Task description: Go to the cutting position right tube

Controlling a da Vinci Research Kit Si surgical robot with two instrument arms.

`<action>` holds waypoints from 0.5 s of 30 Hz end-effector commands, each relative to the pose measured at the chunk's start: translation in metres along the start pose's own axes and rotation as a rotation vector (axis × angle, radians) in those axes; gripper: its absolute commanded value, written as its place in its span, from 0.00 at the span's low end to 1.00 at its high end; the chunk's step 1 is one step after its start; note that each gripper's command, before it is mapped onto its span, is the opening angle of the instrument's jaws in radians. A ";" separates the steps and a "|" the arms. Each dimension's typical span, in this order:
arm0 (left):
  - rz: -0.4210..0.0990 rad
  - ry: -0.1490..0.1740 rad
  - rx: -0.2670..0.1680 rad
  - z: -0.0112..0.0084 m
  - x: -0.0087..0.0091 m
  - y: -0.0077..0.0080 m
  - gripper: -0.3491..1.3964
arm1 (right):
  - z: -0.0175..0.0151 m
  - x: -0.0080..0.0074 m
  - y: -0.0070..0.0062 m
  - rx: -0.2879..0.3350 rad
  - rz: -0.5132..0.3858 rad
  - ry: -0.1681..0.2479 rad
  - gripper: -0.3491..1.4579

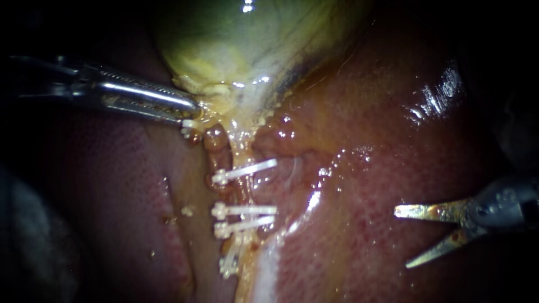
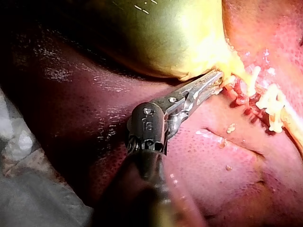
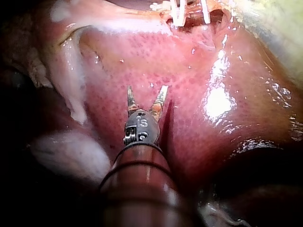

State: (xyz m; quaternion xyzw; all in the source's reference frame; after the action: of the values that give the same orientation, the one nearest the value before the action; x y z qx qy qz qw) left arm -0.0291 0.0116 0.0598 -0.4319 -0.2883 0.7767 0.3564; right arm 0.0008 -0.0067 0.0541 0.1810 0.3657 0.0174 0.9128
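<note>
The left instrument (image 1: 193, 108) reached in nearly level from the left, its end effector's jaws pressed together on the edge of the gallbladder (image 1: 236, 45). The right instrument (image 1: 402, 238) came in from the right, its end effector's two slim blades spread in a wide V, gripping nothing, tips pointing left.

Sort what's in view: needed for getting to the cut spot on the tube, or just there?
Job: right instrument, clipped tube, clips.
Just there: left instrument holding the gallbladder, liver.
</note>
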 end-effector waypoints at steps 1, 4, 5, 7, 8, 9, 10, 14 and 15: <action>0.000 0.000 -0.001 -0.0001 0.0000 0.0000 0.00 | 0.0000 0.0000 0.0000 0.000 0.000 0.000 0.99; -0.001 -0.002 -0.007 -0.0009 0.0003 0.0000 0.00 | 0.0000 0.0000 0.0000 0.000 0.000 0.000 0.99; -0.002 -0.004 -0.011 -0.0014 0.0005 -0.0001 0.00 | 0.0000 0.0000 0.0000 0.000 0.000 0.000 0.99; -0.004 -0.002 -0.009 -0.0027 0.0010 -0.0001 0.00 | 0.0000 0.0000 0.0000 0.000 0.000 0.000 0.99; -0.006 0.000 -0.005 -0.0033 0.0013 -0.0002 0.00 | 0.0000 0.0000 0.0000 0.000 0.000 0.000 0.99; -0.009 0.003 0.001 -0.0043 0.0017 -0.0002 0.00 | 0.0000 0.0000 0.0000 0.000 0.000 0.000 0.99; -0.011 0.007 0.008 -0.0050 0.0020 -0.0002 0.00 | 0.0000 0.0000 0.0000 0.000 0.000 0.000 0.99; -0.020 0.015 0.024 -0.0072 0.0030 -0.0004 0.00 | -0.0001 -0.0001 0.0000 0.001 0.000 0.000 0.99; -0.021 0.016 0.027 -0.0073 0.0031 -0.0004 0.00 | -0.0001 -0.0001 0.0000 0.001 0.000 0.000 0.99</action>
State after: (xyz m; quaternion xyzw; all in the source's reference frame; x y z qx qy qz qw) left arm -0.0237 0.0154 0.0553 -0.4298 -0.2798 0.7739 0.3716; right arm 0.0008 -0.0068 0.0541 0.1812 0.3659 0.0175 0.9127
